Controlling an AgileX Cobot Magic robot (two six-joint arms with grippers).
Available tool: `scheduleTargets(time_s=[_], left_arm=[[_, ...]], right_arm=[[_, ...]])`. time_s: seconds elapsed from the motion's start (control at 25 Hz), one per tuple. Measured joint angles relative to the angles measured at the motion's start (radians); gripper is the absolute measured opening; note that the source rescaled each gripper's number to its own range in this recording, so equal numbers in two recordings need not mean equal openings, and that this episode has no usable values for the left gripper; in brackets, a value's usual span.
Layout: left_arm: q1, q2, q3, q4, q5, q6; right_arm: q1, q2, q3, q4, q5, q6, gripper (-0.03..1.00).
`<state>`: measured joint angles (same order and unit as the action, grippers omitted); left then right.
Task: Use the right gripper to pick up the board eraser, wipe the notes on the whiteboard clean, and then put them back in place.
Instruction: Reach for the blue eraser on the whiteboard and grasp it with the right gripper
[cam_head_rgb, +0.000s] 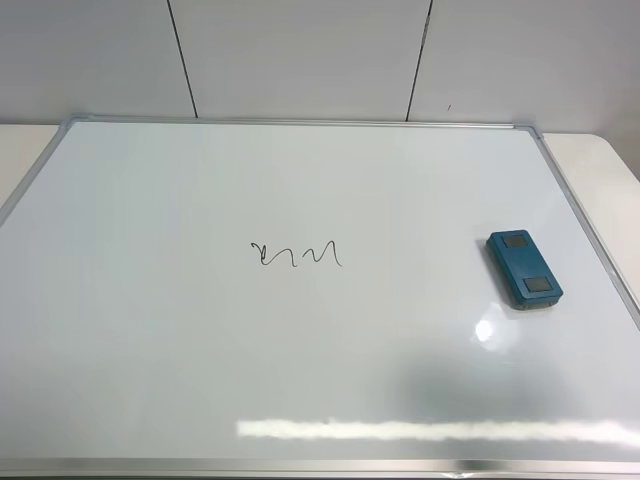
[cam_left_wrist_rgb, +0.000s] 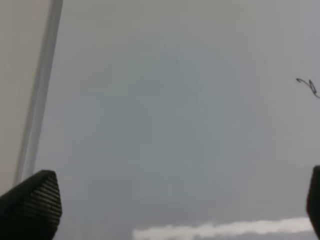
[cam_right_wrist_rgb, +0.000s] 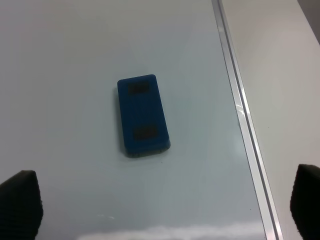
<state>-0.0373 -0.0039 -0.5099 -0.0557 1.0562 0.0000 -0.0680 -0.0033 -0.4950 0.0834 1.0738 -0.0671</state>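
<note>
The teal-blue board eraser (cam_head_rgb: 524, 268) lies flat on the right part of the whiteboard (cam_head_rgb: 200, 350), close to its right frame. The black squiggly notes (cam_head_rgb: 295, 256) sit near the board's middle. No arm shows in the exterior high view. In the right wrist view the eraser (cam_right_wrist_rgb: 142, 114) lies ahead of my right gripper (cam_right_wrist_rgb: 165, 210), whose fingertips (cam_right_wrist_rgb: 20, 205) stand wide apart and empty. In the left wrist view my left gripper (cam_left_wrist_rgb: 175, 210) is open and empty over bare board, with the end of the notes (cam_left_wrist_rgb: 309, 87) at the frame's edge.
The silver frame (cam_right_wrist_rgb: 242, 115) runs beside the eraser, with pale table (cam_right_wrist_rgb: 285, 75) beyond it. The frame's left side (cam_left_wrist_rgb: 40, 95) shows in the left wrist view. A white panelled wall (cam_head_rgb: 300, 55) stands behind the board.
</note>
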Motion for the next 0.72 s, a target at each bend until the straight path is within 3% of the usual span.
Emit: scheduleTargets(time_s=[0.72], left_arm=[[0.0,0.0,0.0,0.0,0.0,0.0]], right_arm=[[0.0,0.0,0.0,0.0,0.0,0.0,1.0]])
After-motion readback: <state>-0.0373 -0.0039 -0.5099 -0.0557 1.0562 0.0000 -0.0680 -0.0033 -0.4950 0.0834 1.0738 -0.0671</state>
